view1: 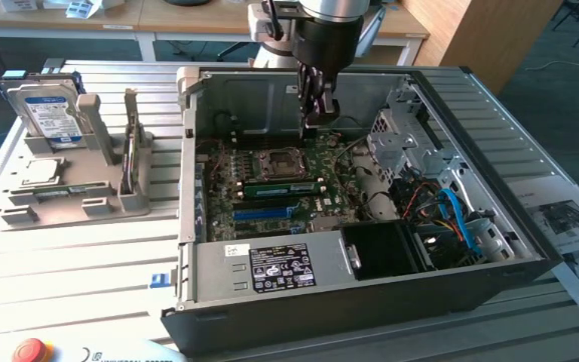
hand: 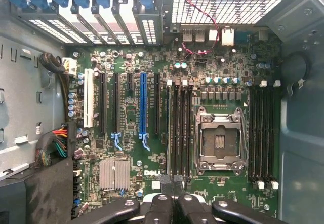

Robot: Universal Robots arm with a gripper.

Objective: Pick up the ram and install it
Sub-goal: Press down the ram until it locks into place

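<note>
I record the arm (view1: 326,34) standing near vertical, wrist directed straight down. The gripper (view1: 319,121) hangs at its lower end, fingers (hand: 162,203) closed tight, pads (hand: 166,184) meeting face to face along the centre line, linkages folded inward.

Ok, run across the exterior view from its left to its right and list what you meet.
Blue-labelled hard drive → claw over the motherboard → silver drive cage → blue cable → printed sheets.

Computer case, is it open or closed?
Open. The case has its side panel off, so the motherboard inside shows plainly from above.
</note>
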